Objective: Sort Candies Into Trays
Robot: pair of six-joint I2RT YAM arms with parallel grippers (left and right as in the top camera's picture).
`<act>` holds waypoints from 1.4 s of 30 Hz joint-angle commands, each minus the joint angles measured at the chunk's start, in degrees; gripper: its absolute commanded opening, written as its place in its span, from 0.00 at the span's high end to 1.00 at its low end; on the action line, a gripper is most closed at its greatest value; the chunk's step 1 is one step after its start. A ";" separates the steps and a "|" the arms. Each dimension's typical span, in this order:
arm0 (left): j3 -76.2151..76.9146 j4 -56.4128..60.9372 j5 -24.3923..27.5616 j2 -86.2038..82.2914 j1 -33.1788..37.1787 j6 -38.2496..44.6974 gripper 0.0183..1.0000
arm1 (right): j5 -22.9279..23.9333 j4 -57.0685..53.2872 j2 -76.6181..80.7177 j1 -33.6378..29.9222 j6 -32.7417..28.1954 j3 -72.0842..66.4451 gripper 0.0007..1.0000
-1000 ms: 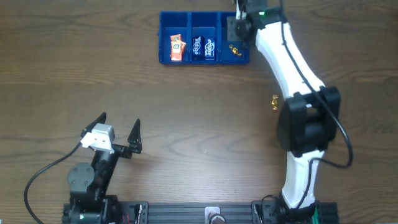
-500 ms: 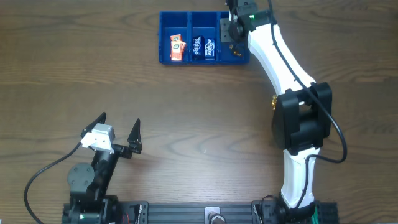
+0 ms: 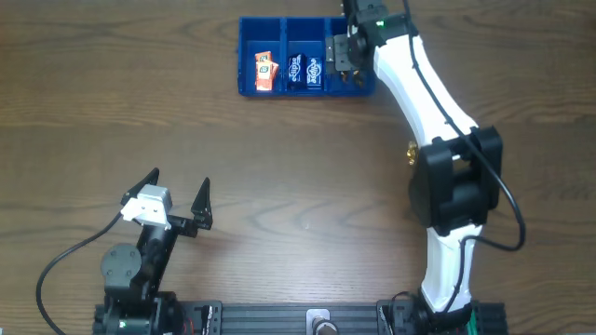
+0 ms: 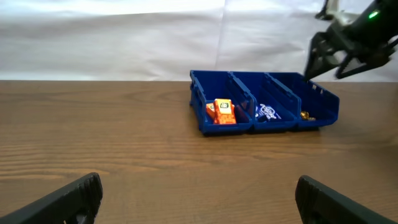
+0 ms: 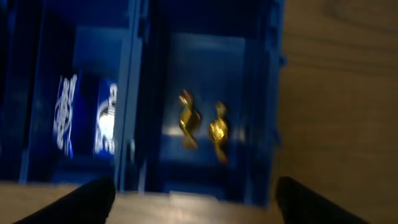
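A blue three-bin tray [image 3: 244, 56] stands at the table's far side. Two orange candies lie in its left bin, blue candies [image 3: 305, 70] in the middle bin. My right gripper [image 3: 343, 58] hangs open and empty over the right bin, where two gold candies [image 5: 188, 127] lie side by side. One more gold candy [image 3: 411, 152] rests on the table beside the right arm's elbow. My left gripper [image 3: 177, 191] sits open near its base, far from the tray [image 4: 230, 127]; from there the right gripper [image 4: 339, 59] shows above the tray's right end.
Bare wooden table [image 3: 298, 158] spreads between the tray and the arm bases. The right arm's white links [image 3: 424, 84] stretch across the right side. A white backdrop [image 4: 124, 31] stands behind the table.
My right gripper has shifted a little left and toward the arm bases over the tray's right bin. The left arm has not moved.
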 commanded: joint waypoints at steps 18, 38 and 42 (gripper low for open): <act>-1.16 -1.84 0.81 -0.37 -0.20 0.83 0.00 | -1.62 -15.41 -16.57 -10.14 -7.89 -22.14 0.00; -1.16 -1.84 0.79 -0.37 -0.20 0.83 0.00 | -6.29 4.17 -16.55 -14.64 -9.01 -42.40 0.04; -1.16 -1.84 0.81 -0.37 -0.20 0.83 0.00 | -6.29 5.49 -16.31 -14.84 -8.98 -42.58 0.04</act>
